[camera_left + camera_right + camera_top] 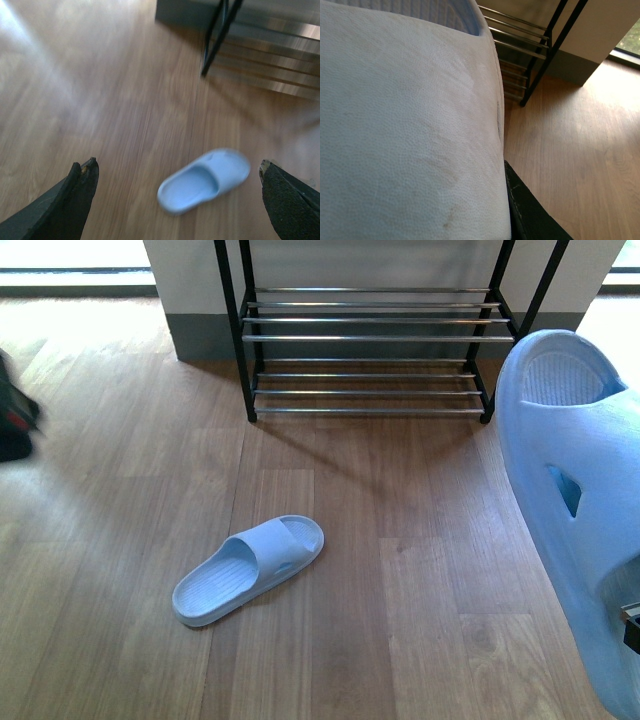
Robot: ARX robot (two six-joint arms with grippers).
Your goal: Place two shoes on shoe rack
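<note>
The black metal shoe rack (370, 338), with tiers of thin chrome bars, stands against the wall, and both its visible tiers are bare. In front of the rack's right leg, a pale blue rubber slide held aloft (570, 490) hangs off the wood floor (420, 570). Its long axis is steeply tilted, with the textured toe end uppermost and towards the rack. The right gripper (630, 628) is clamped on it low down, and one dark finger (530, 215) presses its side. Holding it still while the left gripper reaches for the other slide looks like the next move.

A second pale blue rubber slide on the floor (250, 568) lies well in front of the rack's left leg. Its long axis is diagonal and its strap end is nearer the rack. The left gripper (176, 166) is well off to the left of it with jaws spread wide and empty, the slide lying beyond and below them. The left arm is therefore the nearer one.

No brand or writing can be read on any of these
</note>
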